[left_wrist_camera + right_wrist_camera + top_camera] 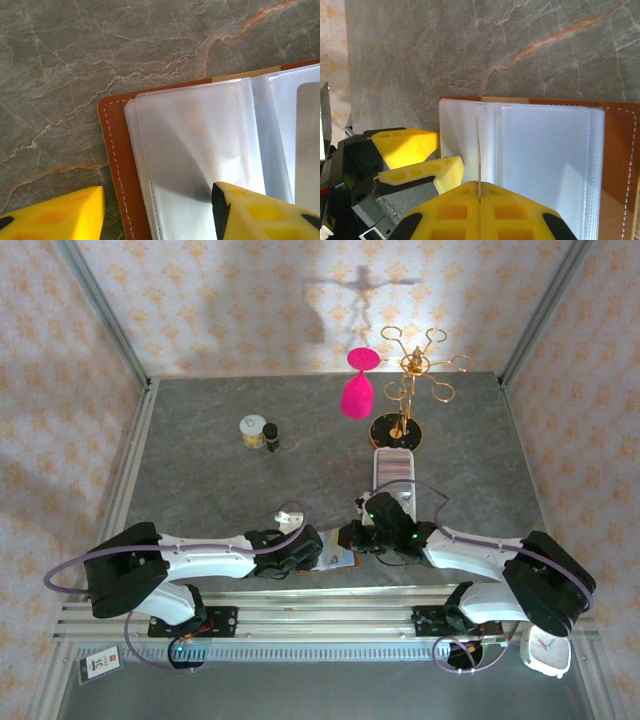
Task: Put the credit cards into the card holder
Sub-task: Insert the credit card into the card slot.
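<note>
Right fingers (450,210) pinch a thin card (477,145) — left fingers (60,215) half-open astride leather wallet (120,165)

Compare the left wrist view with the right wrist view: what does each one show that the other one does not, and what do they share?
Left wrist view: the left gripper with its fingers apart, one over the table and one over a clear sleeve, straddling the stitched edge of the card holder. Right wrist view: the right gripper shut on a credit card that stands edge-on above the sleeves, and patterned wallpaper at the left. Both: the open brown card holder with its clear sleeves, lying on the marble table.
</note>
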{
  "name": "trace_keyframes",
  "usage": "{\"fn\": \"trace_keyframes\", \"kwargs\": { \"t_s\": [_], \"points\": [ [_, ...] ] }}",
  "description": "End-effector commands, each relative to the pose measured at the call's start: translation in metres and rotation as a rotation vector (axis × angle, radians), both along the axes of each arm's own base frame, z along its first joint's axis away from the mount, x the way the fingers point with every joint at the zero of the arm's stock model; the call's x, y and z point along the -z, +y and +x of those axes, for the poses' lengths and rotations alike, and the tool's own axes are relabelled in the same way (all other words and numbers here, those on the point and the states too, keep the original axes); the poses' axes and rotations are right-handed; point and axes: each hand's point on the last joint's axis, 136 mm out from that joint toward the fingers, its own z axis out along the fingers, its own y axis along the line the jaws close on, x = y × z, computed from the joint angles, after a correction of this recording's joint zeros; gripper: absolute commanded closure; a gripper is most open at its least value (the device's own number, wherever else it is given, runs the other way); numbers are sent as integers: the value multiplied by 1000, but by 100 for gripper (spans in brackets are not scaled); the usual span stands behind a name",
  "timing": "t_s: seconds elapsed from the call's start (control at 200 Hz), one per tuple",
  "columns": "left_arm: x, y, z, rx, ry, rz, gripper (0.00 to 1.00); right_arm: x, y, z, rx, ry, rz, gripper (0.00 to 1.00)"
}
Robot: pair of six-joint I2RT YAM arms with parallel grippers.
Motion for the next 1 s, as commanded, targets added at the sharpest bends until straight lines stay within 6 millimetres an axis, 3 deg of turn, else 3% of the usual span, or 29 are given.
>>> {"fn": "trace_keyframes", "kwargs": {
  "t_s": [0.0, 0.571, 0.996],
  "points": [
    [5, 5, 1, 3, -13, 37, 46, 4, -2, 6, 44, -17, 1, 100],
    [15, 15, -10, 0, 17, 21, 60, 8, 2, 14, 110, -1, 51, 100],
    [15, 18, -13, -5, 16, 8, 60, 14, 0, 17, 147, 3, 55, 100]
  ]
}}
